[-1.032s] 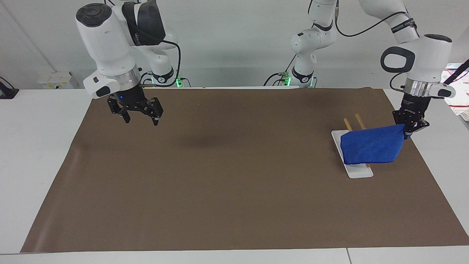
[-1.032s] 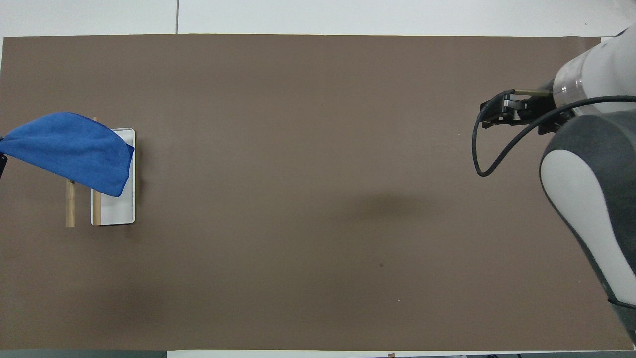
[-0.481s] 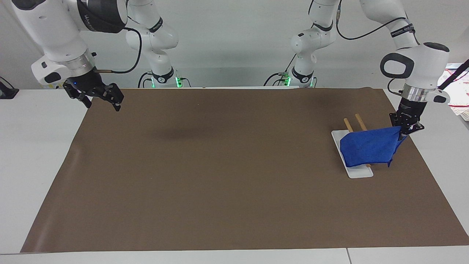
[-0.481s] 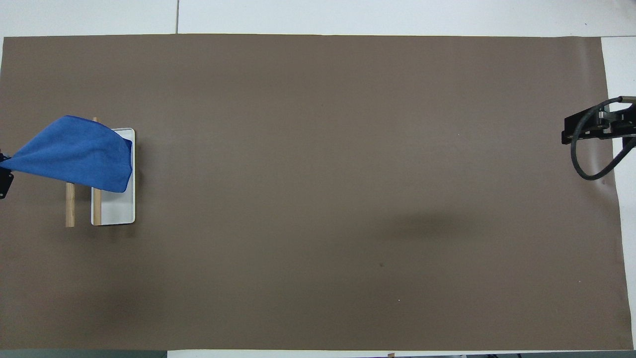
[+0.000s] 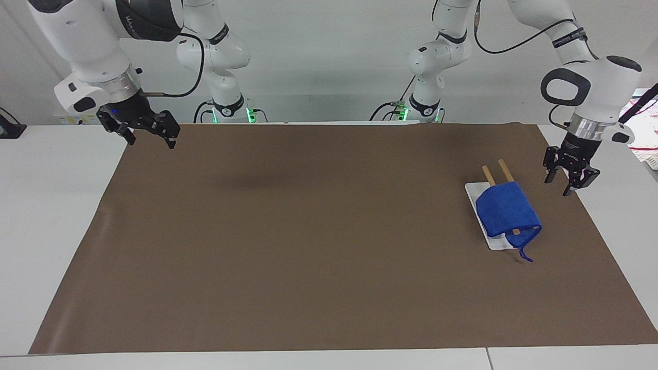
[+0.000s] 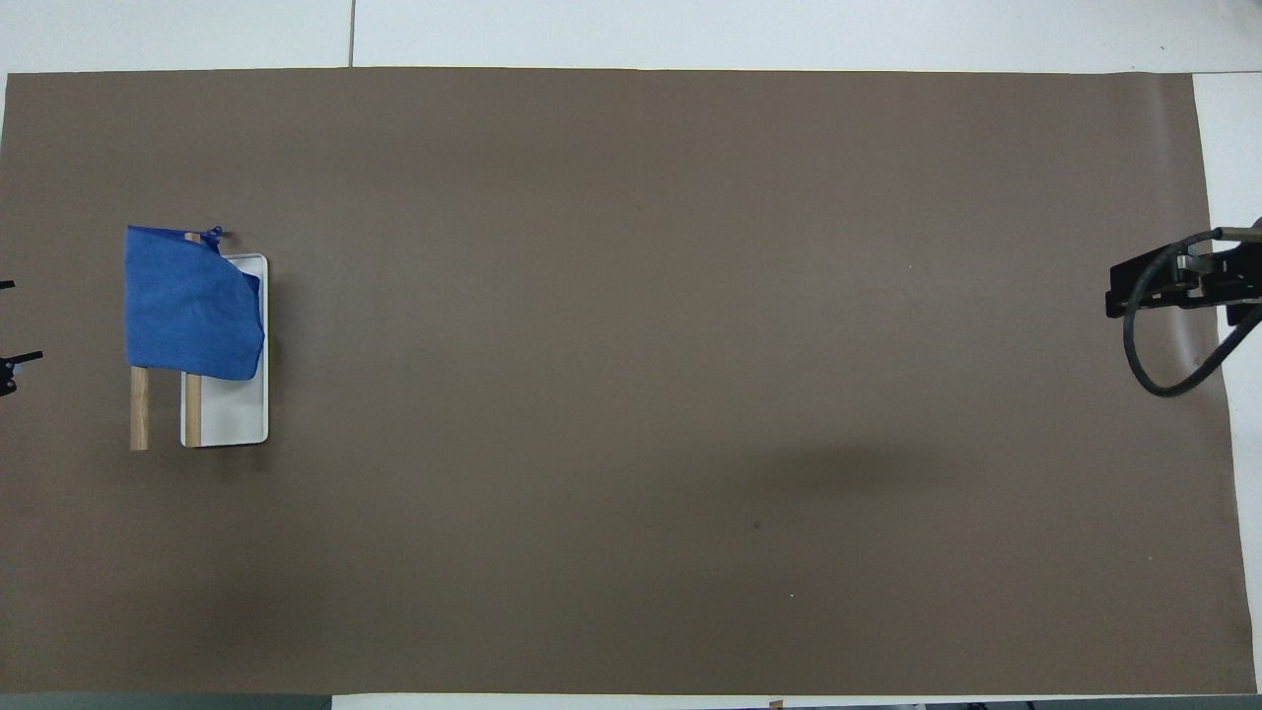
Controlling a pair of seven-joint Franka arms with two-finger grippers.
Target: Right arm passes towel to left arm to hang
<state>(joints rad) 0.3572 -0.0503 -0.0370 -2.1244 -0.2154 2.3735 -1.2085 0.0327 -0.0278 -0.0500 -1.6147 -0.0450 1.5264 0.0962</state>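
Observation:
The bright blue towel [image 5: 506, 210] hangs draped over two wooden rods [image 5: 488, 174] of a rack with a white base [image 5: 501, 242]; its thin loop [image 5: 524, 249] dangles at the corner farther from the robots. The overhead view shows the towel [image 6: 187, 301] across both rods [image 6: 139, 409]. My left gripper [image 5: 570, 181] is open and empty, in the air beside the rack toward the left arm's end, apart from the towel; only its tips [image 6: 8, 323] show in the overhead view. My right gripper [image 5: 149, 134] is open and empty over the mat's edge at the right arm's end [image 6: 1119, 291].
A large brown mat [image 5: 308, 231] covers the white table. The rack's white base [image 6: 232, 414] stands on the mat near the left arm's end. Papers lie on the table past the left arm's end.
My left gripper has opened and let go of the towel's corner, and the towel has dropped to hang over the rods. My right gripper has swung out to the mat's side edge.

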